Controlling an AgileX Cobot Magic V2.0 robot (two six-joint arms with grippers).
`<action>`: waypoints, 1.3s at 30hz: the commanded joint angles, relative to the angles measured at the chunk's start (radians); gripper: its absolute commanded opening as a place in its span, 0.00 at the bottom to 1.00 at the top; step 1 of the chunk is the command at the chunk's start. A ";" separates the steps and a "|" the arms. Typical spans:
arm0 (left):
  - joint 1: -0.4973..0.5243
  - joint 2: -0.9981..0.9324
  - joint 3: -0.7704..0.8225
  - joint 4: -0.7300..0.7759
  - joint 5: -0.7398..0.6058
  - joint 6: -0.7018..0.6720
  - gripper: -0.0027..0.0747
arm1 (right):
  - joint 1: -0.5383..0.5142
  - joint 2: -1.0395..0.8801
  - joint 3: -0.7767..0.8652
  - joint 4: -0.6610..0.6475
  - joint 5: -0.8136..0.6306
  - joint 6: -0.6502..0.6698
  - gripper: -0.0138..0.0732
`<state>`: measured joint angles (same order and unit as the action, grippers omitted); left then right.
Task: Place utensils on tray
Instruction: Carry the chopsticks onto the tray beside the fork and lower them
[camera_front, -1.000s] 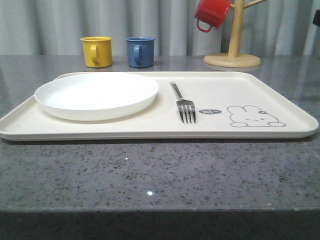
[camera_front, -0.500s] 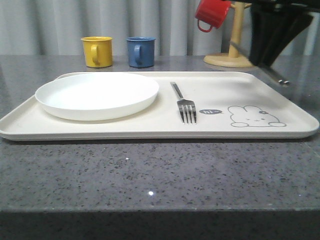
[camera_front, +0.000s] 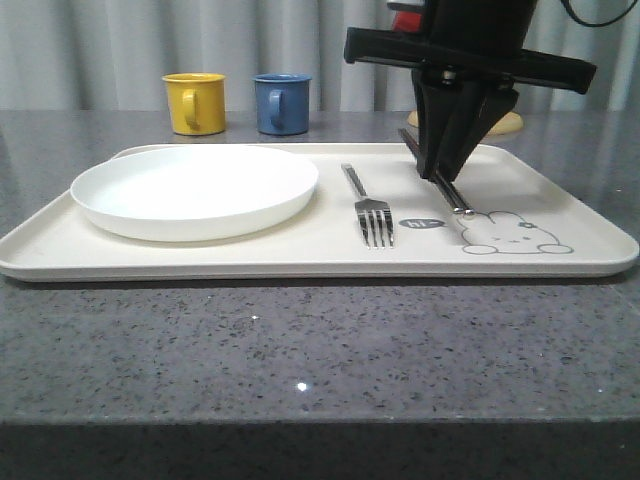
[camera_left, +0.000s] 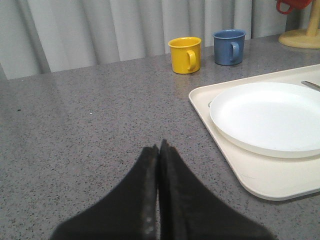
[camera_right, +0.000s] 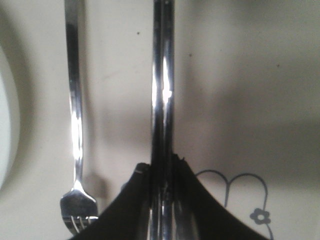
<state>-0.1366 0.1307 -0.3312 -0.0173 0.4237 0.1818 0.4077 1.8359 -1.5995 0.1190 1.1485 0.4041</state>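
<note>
The cream tray (camera_front: 300, 255) lies across the table with a silver fork (camera_front: 372, 215) resting on it, tines toward me. My right gripper (camera_front: 440, 170) hangs over the tray just right of the fork, shut on a pair of silver chopsticks (camera_front: 447, 187). The chopsticks slant down, their near ends low beside the rabbit drawing (camera_front: 510, 232). In the right wrist view the chopsticks (camera_right: 162, 75) run straight out from the right gripper (camera_right: 161, 167), parallel to the fork (camera_right: 75, 110). My left gripper (camera_left: 159, 147) is shut on nothing over the bare table, left of the tray (camera_left: 260, 177).
A round white plate (camera_front: 195, 190) fills the tray's left half. A yellow mug (camera_front: 193, 102) and a blue mug (camera_front: 280, 103) stand behind the tray. The wooden mug tree's base (camera_front: 508, 123) sits at the back right, mostly behind my right arm.
My right arm has come in from the right edge with the chopsticks, moving left and down over the tray beside the fork. Fork and plate have not moved.
</note>
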 joint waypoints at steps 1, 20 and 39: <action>-0.005 0.009 -0.026 -0.011 -0.085 -0.008 0.01 | -0.002 -0.031 -0.033 0.005 -0.013 0.004 0.16; -0.005 0.009 -0.026 -0.011 -0.085 -0.008 0.01 | -0.002 0.008 -0.033 0.001 -0.024 0.004 0.16; -0.005 0.009 -0.026 -0.011 -0.085 -0.008 0.01 | -0.003 0.003 -0.033 -0.005 -0.021 0.004 0.44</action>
<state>-0.1366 0.1307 -0.3312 -0.0173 0.4237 0.1818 0.4077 1.8900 -1.6025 0.1190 1.1411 0.4083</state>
